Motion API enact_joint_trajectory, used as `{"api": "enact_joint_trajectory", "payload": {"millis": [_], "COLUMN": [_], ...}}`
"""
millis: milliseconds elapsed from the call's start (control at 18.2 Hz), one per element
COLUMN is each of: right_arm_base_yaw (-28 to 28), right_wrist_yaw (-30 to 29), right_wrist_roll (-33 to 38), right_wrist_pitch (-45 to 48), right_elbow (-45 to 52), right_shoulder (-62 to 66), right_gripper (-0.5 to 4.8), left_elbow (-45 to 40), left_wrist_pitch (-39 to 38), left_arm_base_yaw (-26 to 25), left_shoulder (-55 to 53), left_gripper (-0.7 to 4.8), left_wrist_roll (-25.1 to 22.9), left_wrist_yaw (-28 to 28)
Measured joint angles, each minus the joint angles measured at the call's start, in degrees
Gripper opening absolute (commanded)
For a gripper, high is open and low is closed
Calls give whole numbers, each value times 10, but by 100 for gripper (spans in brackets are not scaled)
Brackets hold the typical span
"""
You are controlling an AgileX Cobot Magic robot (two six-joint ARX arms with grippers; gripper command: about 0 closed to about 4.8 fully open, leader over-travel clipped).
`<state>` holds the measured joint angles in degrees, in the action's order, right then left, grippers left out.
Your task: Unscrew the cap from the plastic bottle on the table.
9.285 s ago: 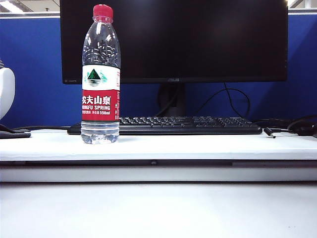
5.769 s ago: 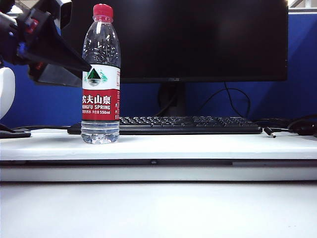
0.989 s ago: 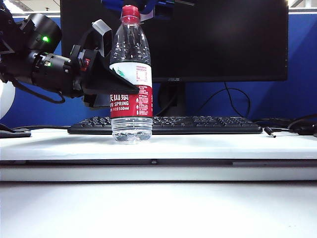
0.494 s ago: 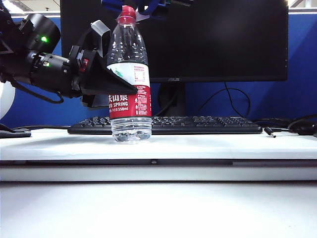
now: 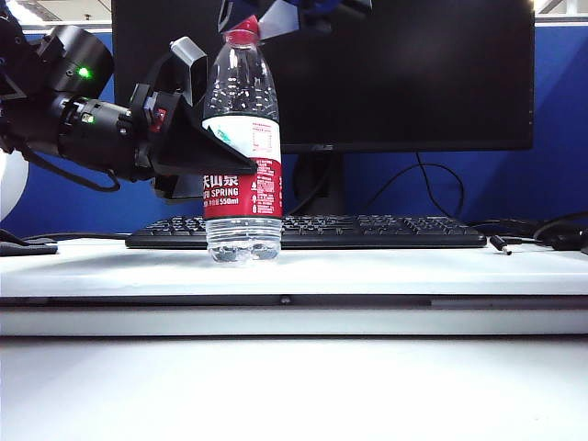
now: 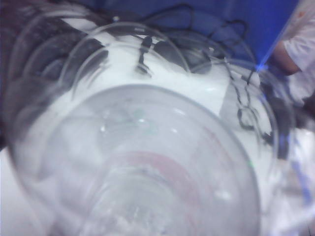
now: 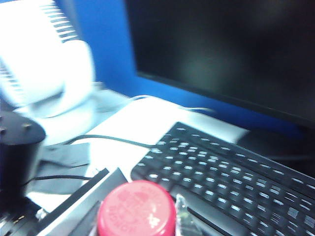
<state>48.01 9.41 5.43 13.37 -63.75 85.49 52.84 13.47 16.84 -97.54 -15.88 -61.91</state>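
Red cap [image 7: 136, 210] sits between my right gripper [image 5: 246, 26] fingers, grip unclear. My left gripper [image 5: 207, 138] clamps plastic bottle [image 5: 243, 156], upright on table [image 5: 386, 271].

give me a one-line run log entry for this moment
left gripper: shut on plastic bottle, upright on table | right gripper: at cap, grip unclear | cap: on bottle
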Motion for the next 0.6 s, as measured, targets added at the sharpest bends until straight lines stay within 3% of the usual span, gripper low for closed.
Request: {"api": "enact_joint_trajectory", "payload": {"millis": [165, 440, 604], "right_arm_base_yaw": [-40, -111, -142], "right_wrist_yaw": [-105, -340, -422], "right_wrist_roll": [-1, -11, -14], "right_wrist_pitch": [-4, -8, -18], "right_elbow": [0, 0, -1], "right_shoulder": [-1, -1, -1], "right_gripper": [8, 8, 8], "left_elbow": [0, -1, -1], "left_wrist_pitch": [0, -8, -9], "left_arm_base_yaw": [0, 0, 2], "left_shoulder": [0, 0, 0], "left_gripper": [268, 268, 268], "left_wrist_roll": [3, -1, -3], "left_wrist_yaw": [0, -19, -23]}}
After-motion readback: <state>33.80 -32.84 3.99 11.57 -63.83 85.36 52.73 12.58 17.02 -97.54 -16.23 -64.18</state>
